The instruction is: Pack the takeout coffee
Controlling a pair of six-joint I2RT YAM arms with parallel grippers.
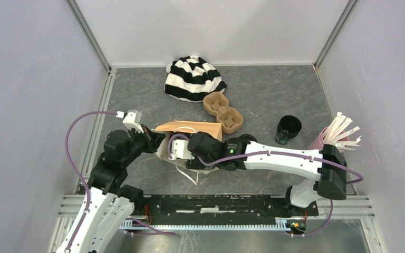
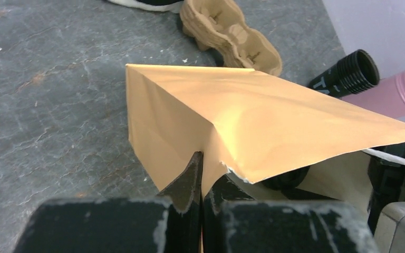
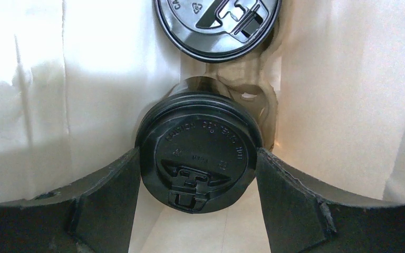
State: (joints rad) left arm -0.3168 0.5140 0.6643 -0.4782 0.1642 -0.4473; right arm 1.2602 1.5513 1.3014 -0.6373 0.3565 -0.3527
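Observation:
The brown paper bag (image 1: 190,127) stands upright in the middle of the table, its mouth facing up. My left gripper (image 2: 204,163) is shut on the torn edge of the bag (image 2: 274,121) at its left corner, and it also shows in the top view (image 1: 158,141). My right gripper (image 3: 198,158) reaches inside the bag's pale interior (image 3: 84,79). Its fingers press both sides of a black lidded coffee cup (image 3: 198,153). A second black lidded coffee cup (image 3: 219,23) sits deeper in the bag, just beyond the first.
A brown cardboard two-cup carrier (image 1: 222,112) lies behind the bag, with a black-and-white striped beanie (image 1: 192,78) beyond it. A black ribbed cup without a lid (image 1: 288,128) and a pink cup with white sticks (image 1: 329,136) stand at the right. Walls enclose the table.

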